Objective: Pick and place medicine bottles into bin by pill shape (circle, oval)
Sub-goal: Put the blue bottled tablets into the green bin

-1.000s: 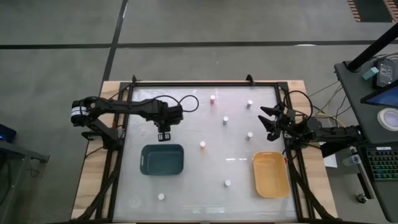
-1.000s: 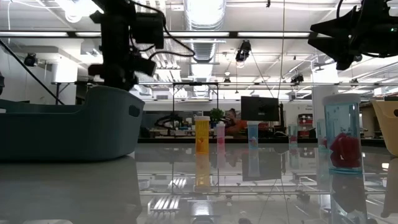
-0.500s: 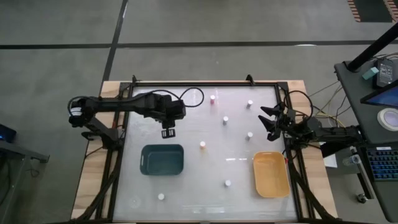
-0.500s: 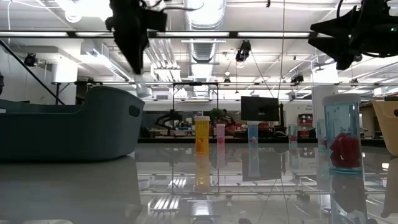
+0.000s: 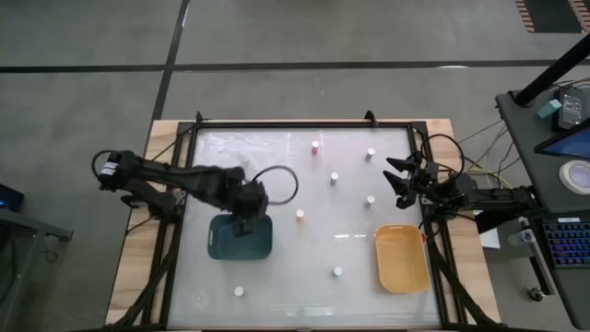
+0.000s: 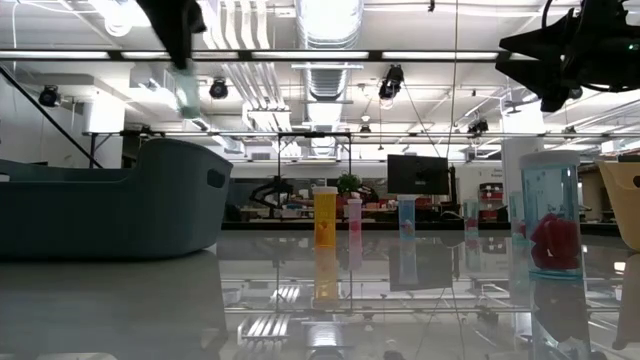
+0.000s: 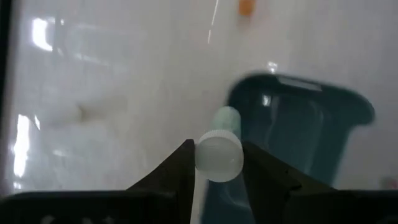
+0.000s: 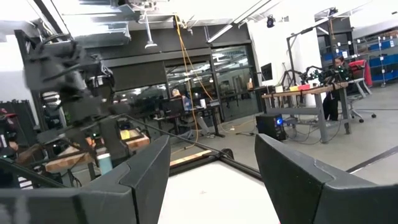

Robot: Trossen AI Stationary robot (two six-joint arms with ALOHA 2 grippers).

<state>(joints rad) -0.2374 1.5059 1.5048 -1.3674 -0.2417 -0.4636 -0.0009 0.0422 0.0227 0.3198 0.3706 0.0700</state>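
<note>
My left gripper (image 5: 244, 221) is over the far part of the dark teal tray (image 5: 240, 242) and is shut on a pale bottle with a white cap (image 7: 219, 152). In the low view the bottle (image 6: 187, 95) hangs high above the tray (image 6: 110, 210). My right gripper (image 5: 398, 180) waits open and empty at the table's right edge, its fingers spread wide (image 8: 211, 180). An orange bottle (image 5: 300, 215) stands upright on its base right of the teal tray. The yellow-orange tray (image 5: 402, 258) lies at the near right. My left gripper pinches the bottle at its white cap end (image 7: 217, 158) between its two fingers (image 7: 185, 167). The fingers point down from above, and the bottle's body runs on beyond the fingertips. The bottle hangs below the fingers, lifted clear, over the teal tray's rim (image 7: 273, 81).
Other white-capped bottles stand on the table: a reddish one (image 5: 314, 145) at the far middle, three at the far right (image 5: 371, 153) (image 5: 335, 175) (image 5: 370, 199), and two near the front edge (image 5: 337, 271) (image 5: 239, 290). A black frame (image 5: 277, 123) rims the table.
My left gripper has risen and gone toward the table's near edge, from just beyond the teal tray's far rim to over the tray. It stays shut on the bottle, which is now higher.
</note>
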